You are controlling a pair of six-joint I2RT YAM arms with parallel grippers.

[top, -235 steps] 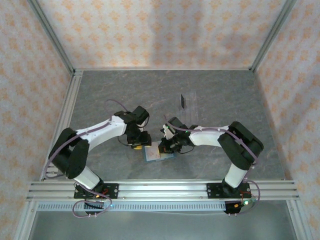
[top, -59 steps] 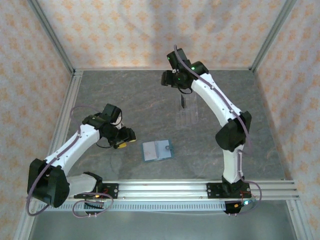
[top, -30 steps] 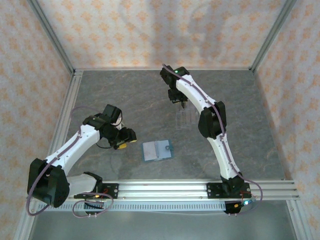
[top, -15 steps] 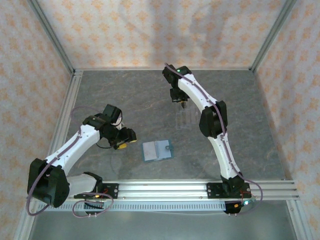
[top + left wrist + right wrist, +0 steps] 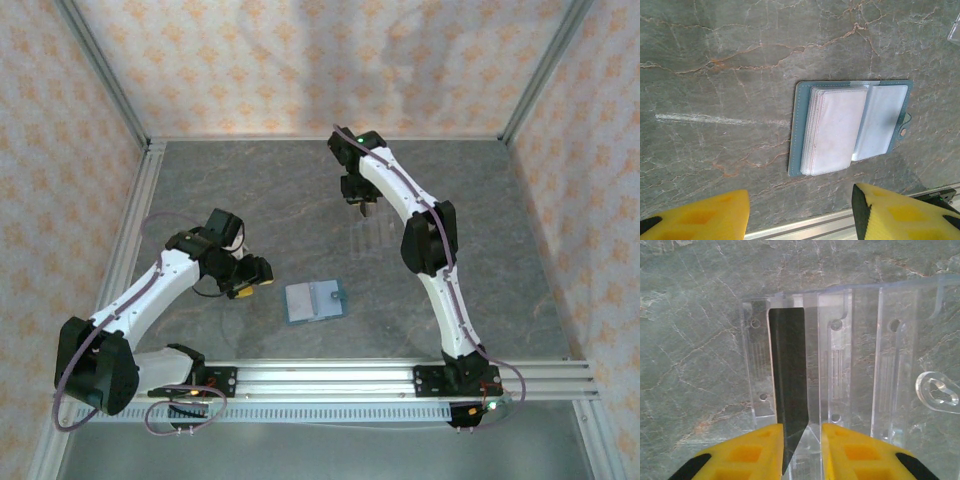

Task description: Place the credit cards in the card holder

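One dark greyish card [image 5: 787,370] stands in the clear stand [image 5: 860,360] at my right gripper [image 5: 802,435], between narrowly parted jaws; whether they grip it I cannot tell.

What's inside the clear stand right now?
One dark card stands in a slot of the clear stand; the other slots look empty through the plastic. The card's near end sits between the right pincer's fingers, where part of it is covered.

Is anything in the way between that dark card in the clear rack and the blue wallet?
Nothing visible. Bare table lies between the dark card in its clear stand and the open card holder; the left gripper hovers beside the holder, off that path.
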